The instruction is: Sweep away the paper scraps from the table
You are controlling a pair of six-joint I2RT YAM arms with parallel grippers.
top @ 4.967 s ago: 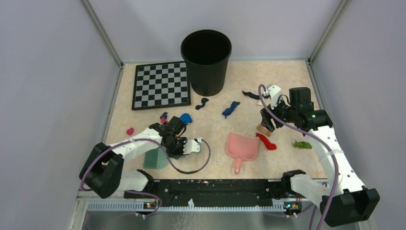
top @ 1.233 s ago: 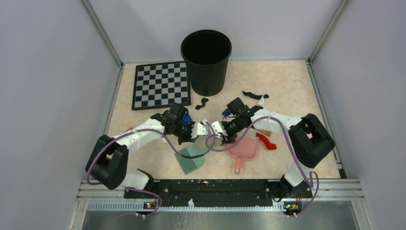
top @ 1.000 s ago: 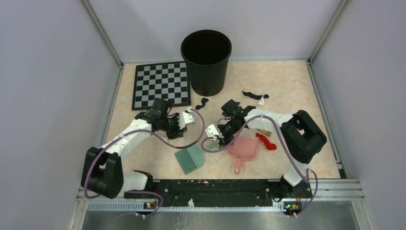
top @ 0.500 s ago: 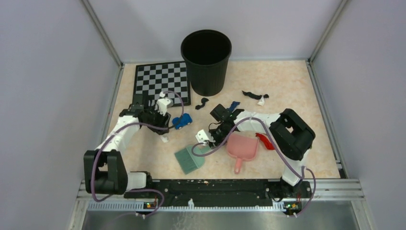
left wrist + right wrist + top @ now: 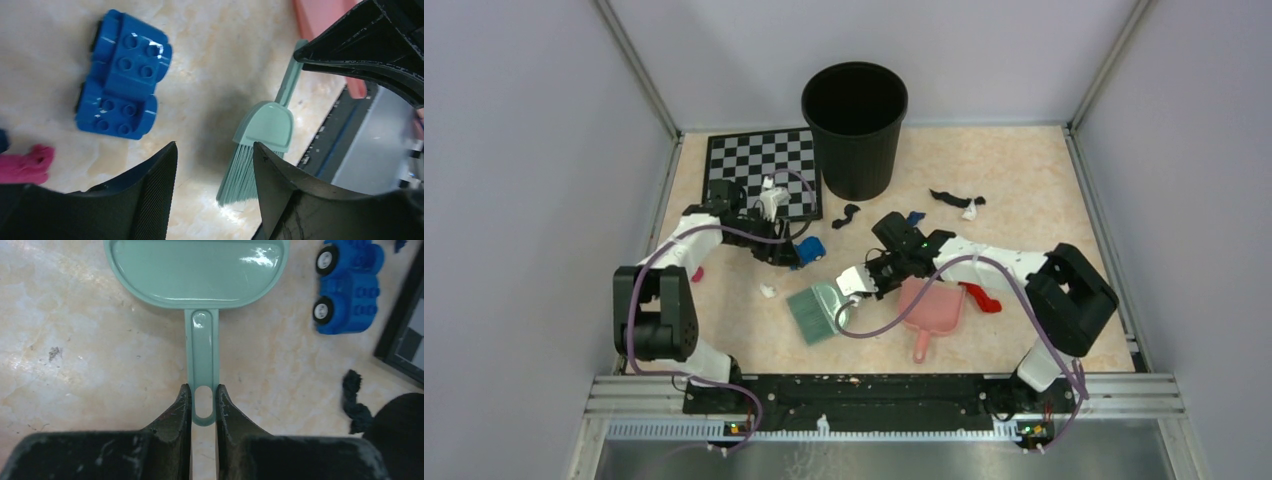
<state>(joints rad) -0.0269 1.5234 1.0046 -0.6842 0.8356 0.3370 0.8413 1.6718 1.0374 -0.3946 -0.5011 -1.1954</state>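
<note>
your right gripper [image 5: 202, 396] is pinched tight on the handle end of the grey-green hand brush [image 5: 200, 270], with its fingers [image 5: 177, 415] pressing both sides of the hanging hole. in the top view the brush is held tilted with its handle off the table [image 5: 1024, 170], a little toward 6 o'clock of centre. its bristles point to 7 o'clock and its handle runs to 1 o'clock into the grip. the pink dustpan [image 5: 932, 305] sits just at the brush's 3 o'clock with its handle toward 6 o'clock.

your left gripper [image 5: 215, 150] has its jaws wide with nothing between them, only bare table below. it sits at 9 o'clock of the blue toy car [image 5: 811, 249], just beside it, near the checkerboard mat [image 5: 739, 160].

the paper lies loose on the table:
- a black scrap [image 5: 849, 213] at 6 o'clock of the black bin [image 5: 854, 130]
- a black strip [image 5: 946, 197] touching a white bit [image 5: 970, 211], toward 2 o'clock of centre
- a blue scrap [image 5: 914, 217] at 12 o'clock of your right wrist
- a red scrap [image 5: 979, 297] just at the dustpan's 3 o'clock
- a pink scrap [image 5: 695, 272] near the table's 9 o'clock edge
- a small white scrap [image 5: 767, 291] at 9 o'clock of the brush
</note>
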